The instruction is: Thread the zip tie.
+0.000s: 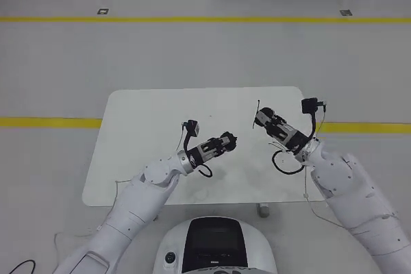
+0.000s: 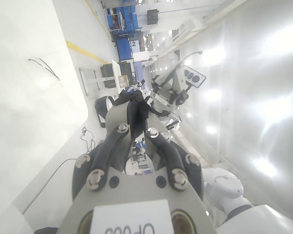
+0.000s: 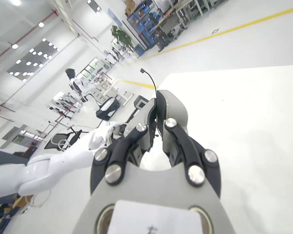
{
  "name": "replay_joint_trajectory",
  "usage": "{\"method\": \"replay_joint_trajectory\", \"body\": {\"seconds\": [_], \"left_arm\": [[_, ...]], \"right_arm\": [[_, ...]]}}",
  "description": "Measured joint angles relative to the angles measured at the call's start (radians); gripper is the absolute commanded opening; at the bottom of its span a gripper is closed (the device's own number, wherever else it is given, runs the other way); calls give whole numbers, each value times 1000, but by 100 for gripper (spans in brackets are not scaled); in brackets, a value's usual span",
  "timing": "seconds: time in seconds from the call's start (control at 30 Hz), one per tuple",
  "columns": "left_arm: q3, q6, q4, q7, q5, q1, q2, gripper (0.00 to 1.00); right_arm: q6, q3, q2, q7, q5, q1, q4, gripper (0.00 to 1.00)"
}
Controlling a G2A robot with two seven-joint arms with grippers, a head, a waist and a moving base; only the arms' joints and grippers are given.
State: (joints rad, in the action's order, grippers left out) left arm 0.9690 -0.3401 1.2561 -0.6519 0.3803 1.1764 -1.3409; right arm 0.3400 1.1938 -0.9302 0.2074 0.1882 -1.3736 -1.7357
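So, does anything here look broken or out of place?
Nothing looks spilled or damaged. The only odd thing is the zip tie pinched in the right gripper: it sticks out in a curve above the table, its head end free.

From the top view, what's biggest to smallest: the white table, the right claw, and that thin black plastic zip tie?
Largest: the white rounded table.
Then the grey-and-black right claw.
Smallest: the thin black zip tie it grips.

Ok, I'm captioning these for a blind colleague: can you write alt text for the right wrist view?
The right gripper holds a thin black plastic zip tie between its shut grey fingers; the tie's square-headed end curves out past them. A white table lies beyond.
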Motion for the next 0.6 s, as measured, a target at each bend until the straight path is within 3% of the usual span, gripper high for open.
{"method": "replay_joint_trajectory", "body": {"seconds": [0.13,0.33,0.47,0.6], "left_arm": [[-10,0,0,-4,11,1,-5,0],[-11,0,3,-10,23,1,-14,0],[-8,0,-1,-33,79,3,-22,0],[-7,0,-1,-34,78,2,-22,0]], "right_arm": [[0,-20,1,-104,19,-37,-9,0],[0,-77,1,-218,46,-46,13,0],[0,-104,3,-223,41,-31,25,0],[0,-103,3,-222,41,-31,25,0]]}}
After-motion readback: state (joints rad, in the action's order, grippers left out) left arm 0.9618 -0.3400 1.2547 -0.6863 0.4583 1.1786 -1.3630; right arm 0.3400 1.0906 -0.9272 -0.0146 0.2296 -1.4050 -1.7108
